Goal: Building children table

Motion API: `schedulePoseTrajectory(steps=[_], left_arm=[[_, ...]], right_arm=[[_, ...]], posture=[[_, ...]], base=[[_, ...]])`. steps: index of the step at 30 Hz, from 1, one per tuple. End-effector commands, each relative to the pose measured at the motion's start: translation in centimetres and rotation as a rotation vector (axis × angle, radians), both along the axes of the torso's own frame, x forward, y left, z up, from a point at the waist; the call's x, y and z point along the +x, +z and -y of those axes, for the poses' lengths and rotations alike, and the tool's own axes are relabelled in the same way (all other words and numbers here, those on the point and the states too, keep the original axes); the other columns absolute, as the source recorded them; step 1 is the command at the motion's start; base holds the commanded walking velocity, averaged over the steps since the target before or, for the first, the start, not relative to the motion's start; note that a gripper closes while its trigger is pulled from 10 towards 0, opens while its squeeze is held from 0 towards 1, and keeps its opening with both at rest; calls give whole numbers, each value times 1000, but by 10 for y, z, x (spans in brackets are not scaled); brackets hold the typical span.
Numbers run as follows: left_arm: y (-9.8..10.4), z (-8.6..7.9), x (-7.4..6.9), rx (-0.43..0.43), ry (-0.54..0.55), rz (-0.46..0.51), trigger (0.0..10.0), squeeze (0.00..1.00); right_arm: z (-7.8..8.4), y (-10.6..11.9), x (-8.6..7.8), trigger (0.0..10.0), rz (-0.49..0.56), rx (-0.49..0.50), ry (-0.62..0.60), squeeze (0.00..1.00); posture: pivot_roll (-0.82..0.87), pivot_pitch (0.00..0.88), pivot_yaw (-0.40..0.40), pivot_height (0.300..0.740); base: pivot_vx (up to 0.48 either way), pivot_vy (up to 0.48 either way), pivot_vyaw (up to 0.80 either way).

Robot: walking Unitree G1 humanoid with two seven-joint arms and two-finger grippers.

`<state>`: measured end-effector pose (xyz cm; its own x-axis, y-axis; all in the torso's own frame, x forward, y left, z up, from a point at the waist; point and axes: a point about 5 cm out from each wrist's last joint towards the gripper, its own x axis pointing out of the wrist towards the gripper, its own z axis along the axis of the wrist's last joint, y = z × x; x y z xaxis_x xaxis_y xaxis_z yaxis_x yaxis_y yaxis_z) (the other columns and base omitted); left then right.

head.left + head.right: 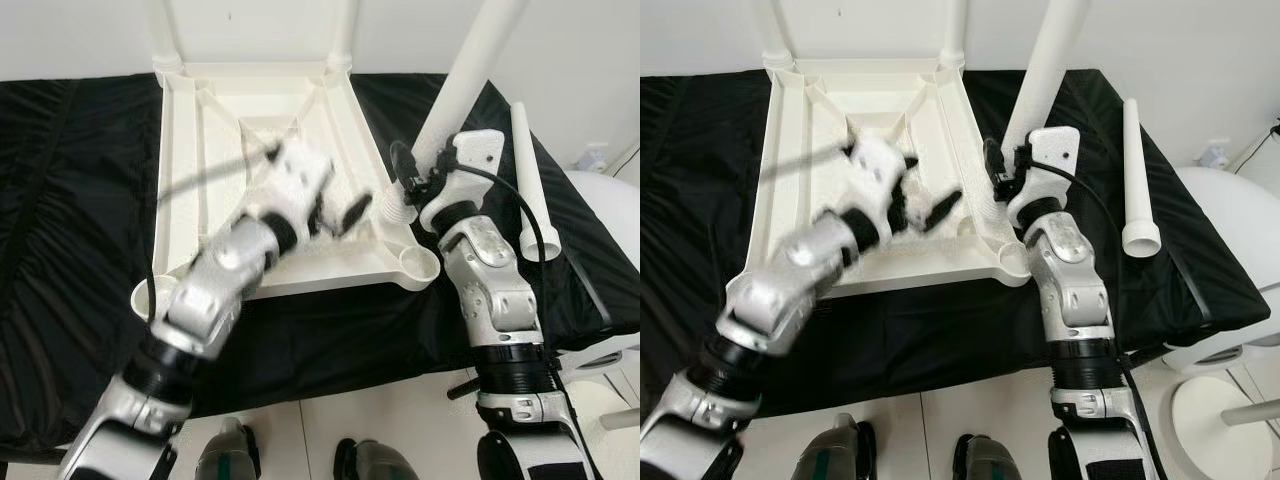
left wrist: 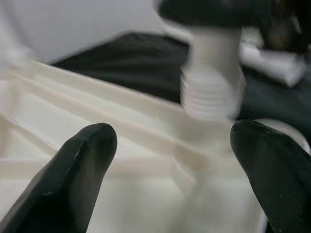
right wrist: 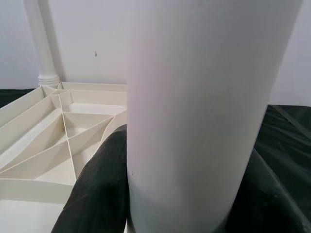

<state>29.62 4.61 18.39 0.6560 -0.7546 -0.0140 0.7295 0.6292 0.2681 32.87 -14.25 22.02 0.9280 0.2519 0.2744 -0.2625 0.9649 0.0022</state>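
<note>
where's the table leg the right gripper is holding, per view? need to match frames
Left eye view: the held leg slants from upper right down toward the tabletop's near right corner.
Right eye view: the same leg, right of centre, above the right gripper.
Left wrist view: its threaded end, top centre, blurred.
Right wrist view: its shaft between the black fingers.
Shared landmark: the upturned white tabletop.

Cream table top (image 1: 200,150) (ribbed underside), black cloth (image 1: 70,200).
</note>
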Motion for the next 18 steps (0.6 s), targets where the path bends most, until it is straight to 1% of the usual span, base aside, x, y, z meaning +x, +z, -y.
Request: schedulePoseTrajectory(steps=[1, 3, 6, 7, 8, 12, 14, 16, 18], left_arm=[[-8, 3, -4, 58, -43, 42, 10000, 0], [-8, 3, -4, 58, -43, 42, 10000, 0], [-24, 5, -3, 144, -33, 49, 10000, 0], [-24, 5, -3, 144, -33, 49, 10000, 0], [-27, 5, -3, 164, -36, 50, 10000, 0], [-27, 6, -3, 165, -44, 51, 10000, 0], [-27, 8, -7, 154, -106, 44, 10000, 0], [-27, 8, -7, 154, -106, 44, 10000, 0], [-34, 14, -15, 184, -197, 33, 10000, 0]], right_arm=[[5, 2, -2, 10000, 23, 10, -3, 0], [5, 2, -2, 10000, 23, 10, -3, 0], [6, 2, -1, 10000, 25, 7, -5, 0], [6, 2, -1, 10000, 25, 7, -5, 0], [6, 2, -1, 10000, 25, 7, -5, 0], [6, 2, -1, 10000, 25, 8, -4, 0], [6, 1, -1, 10000, 23, 5, -2, 0], [6, 1, -1, 10000, 23, 5, -2, 0], [6, 1, 0, 10000, 21, 1, -1, 0]], posture=[[36, 67, -68, 740], [36, 67, -68, 740], [40, 59, -68, 740], [40, 59, -68, 740], [40, 59, -68, 740], [40, 59, -68, 740], [43, 61, -70, 740], [43, 61, -70, 740], [42, 63, -69, 740]], base=[[0, 0, 0], [0, 0, 0], [0, 0, 0], [0, 0, 0], [0, 0, 0], [0, 0, 0], [0, 0, 0], [0, 0, 0], [0, 0, 0]])
